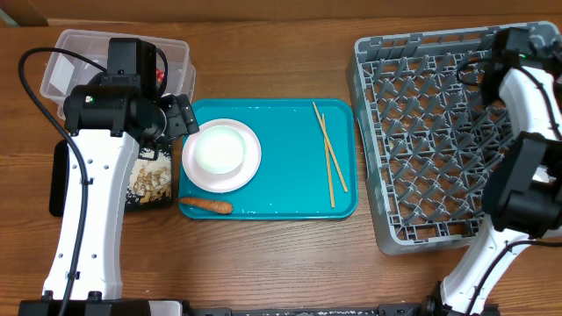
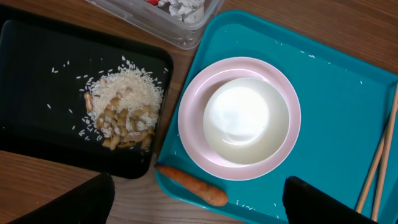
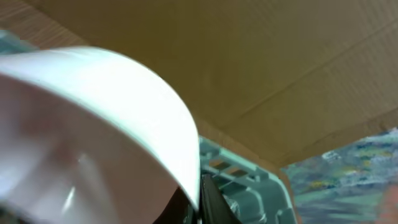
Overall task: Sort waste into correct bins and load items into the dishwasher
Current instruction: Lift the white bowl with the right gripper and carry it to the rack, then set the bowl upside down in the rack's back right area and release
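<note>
My left gripper (image 1: pixel 180 116) (image 2: pixel 202 194) is open and empty above the teal tray's left edge. Below it a white bowl (image 1: pixel 218 147) (image 2: pixel 245 118) sits on a white plate (image 1: pixel 250 168) (image 2: pixel 193 137). An orange carrot (image 1: pixel 206 206) (image 2: pixel 193 185) lies on the tray's front left rim. Chopsticks (image 1: pixel 329 158) (image 2: pixel 376 168) lie on the tray's right side. Food scraps (image 1: pixel 151 180) (image 2: pixel 124 109) lie in the black tray (image 1: pixel 57 189) (image 2: pixel 37 93). The clear tub (image 1: pixel 176 53) (image 2: pixel 186 34) holds a paper ball (image 2: pixel 183 7) and a red wrapper (image 1: pixel 158 75). My right gripper (image 1: pixel 516 44) (image 3: pixel 199 199) is shut on a white bowl's rim (image 3: pixel 93 124) over the grey rack's (image 1: pixel 430 140) (image 3: pixel 249 180) far right corner.
The teal tray (image 1: pixel 281 197) (image 2: pixel 336 81) lies mid-table between the bins and the rack. Loose rice grains are scattered on it. A cardboard wall (image 3: pixel 261 56) stands behind the rack. My left arm covers part of the black tray and the tub.
</note>
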Robot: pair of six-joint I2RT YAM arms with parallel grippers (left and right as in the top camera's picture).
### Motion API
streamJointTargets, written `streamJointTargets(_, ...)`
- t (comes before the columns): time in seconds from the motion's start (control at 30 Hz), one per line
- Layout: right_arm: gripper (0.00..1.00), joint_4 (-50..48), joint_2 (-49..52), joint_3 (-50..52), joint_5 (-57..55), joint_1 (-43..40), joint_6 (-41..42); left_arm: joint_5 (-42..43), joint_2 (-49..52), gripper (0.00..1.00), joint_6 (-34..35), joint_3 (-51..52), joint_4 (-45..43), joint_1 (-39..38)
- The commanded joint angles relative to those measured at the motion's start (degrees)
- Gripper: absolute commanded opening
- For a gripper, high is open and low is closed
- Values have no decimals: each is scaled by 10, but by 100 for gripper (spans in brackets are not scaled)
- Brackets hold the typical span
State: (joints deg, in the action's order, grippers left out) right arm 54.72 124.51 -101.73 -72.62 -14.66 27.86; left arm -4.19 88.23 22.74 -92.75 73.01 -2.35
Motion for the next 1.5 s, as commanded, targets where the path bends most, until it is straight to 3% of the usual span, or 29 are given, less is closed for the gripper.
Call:
streamJointTargets(0.0,4,19,2,11,52,26,5,-7,-1,88,6,-7,-2,2)
streamJointTargets(0.07,12,42,2,11,78,36,5,-7,-1,88,6,-7,-2,2)
streamJointTargets(0.13,34,60,2,10,95,43,9,-8,-1,89,6,-7,-2,2)
streamJointTargets(0.17,50,74,1,10,100,48,20,-9,-1,89,6,-7,-3,2)
streamJointTargets(0.27,81,119,-11,7,103,60,75,-9,-1,89,6,-7,-2,2)
streamJointTargets(0.37,89,133,-41,7,130,70,82,-9,-1,89,6,-7,-2,2)
streamJointTargets(0.57,95,130,-149,7,240,96,29,-9,-1,89,5,-7,-1,2)
streamJointTargets(0.67,97,112,-208,7,403,119,-80,-16,-1,89,4,-7,3,2)
streamJointTargets(0.73,97,108,-246,7,595,148,-164,-38,-1,89,8,-7,14,2)
streamJointTargets(0.9,97,103,-255,9,801,227,-179,-69,-1,91,40,-7,58,21)
streamJointTargets(1.03,97,80,-233,9,842,300,-176,-63,-1,92,48,-7,80,65)
streamJointTargets(1.13,97,54,-205,9,843,367,-160,-63,-1,100,67,-7,92,107)
streamJointTargets(1.3,96,-5,-137,9,838,478,-141,-28,-1,100,109,-7,102,193)
streamJointTargets(1.47,92,-76,-66,9,797,547,-77,-2,-1,100,109,-7,103,216)
